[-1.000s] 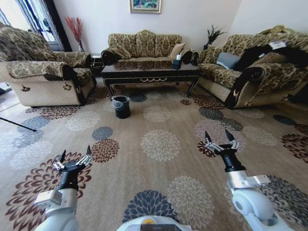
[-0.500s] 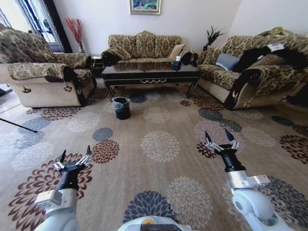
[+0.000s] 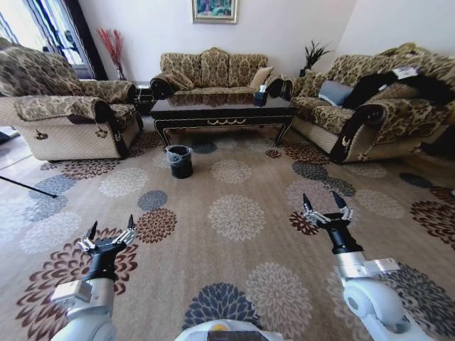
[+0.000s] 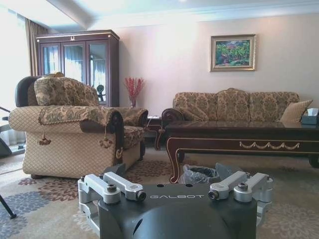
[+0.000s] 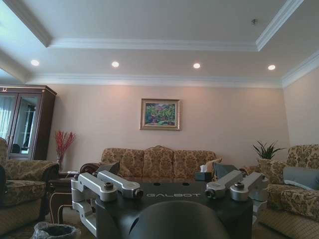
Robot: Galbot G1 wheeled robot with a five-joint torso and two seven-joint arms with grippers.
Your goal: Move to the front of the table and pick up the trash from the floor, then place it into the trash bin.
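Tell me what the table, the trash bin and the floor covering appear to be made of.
The table looks like glossy dark wood: it reflects light and carries gold trim. The trash bin seems black plastic, lined with a crinkly clear bag. The floor is apparently beige woven carpet, matte, patterned with round flower medallions.

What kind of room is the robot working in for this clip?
Most likely a furnished living room: patterned sofas surround a dark coffee table on a flower-medallion carpet, with a framed painting on the wall. The left gripper and right gripper hang open above the carpet.
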